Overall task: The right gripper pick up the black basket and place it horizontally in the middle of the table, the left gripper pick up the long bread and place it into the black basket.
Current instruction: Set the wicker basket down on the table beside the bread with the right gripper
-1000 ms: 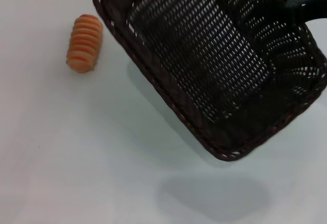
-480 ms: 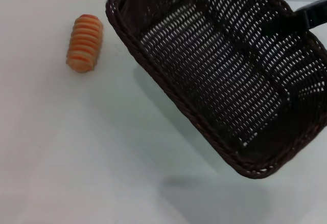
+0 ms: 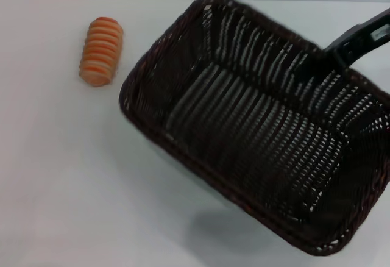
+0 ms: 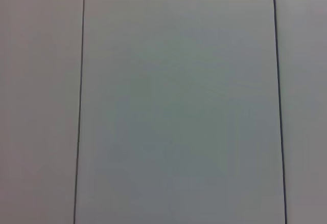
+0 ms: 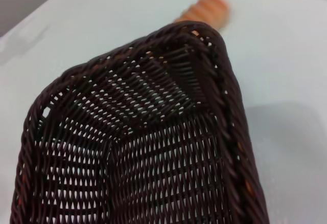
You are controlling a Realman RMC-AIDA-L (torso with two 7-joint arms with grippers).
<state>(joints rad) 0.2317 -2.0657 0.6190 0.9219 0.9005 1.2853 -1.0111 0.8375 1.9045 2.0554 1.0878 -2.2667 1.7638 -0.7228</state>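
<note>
The black basket (image 3: 159,90) hangs tilted over the right half of the table (image 3: 67,194), its opening facing up and its shadow on the white surface below. My right gripper (image 3: 334,55) reaches in from the right and is shut on the basket's far rim. The right wrist view looks along the inside of the basket (image 5: 153,147), with the long bread (image 5: 203,8) beyond its far corner. The long bread (image 3: 102,51) lies on the table at the far left, a short way clear of the basket's left corner. My left gripper is out of view.
The left wrist view shows only a plain pale surface (image 4: 173,106) crossed by two thin dark lines. Bare white tabletop stretches across the left and the front of the head view.
The basket has swung down and toward the front, turning from tipped on its side to opening upward, its left corner now nearer the bread. The bread has not moved.
</note>
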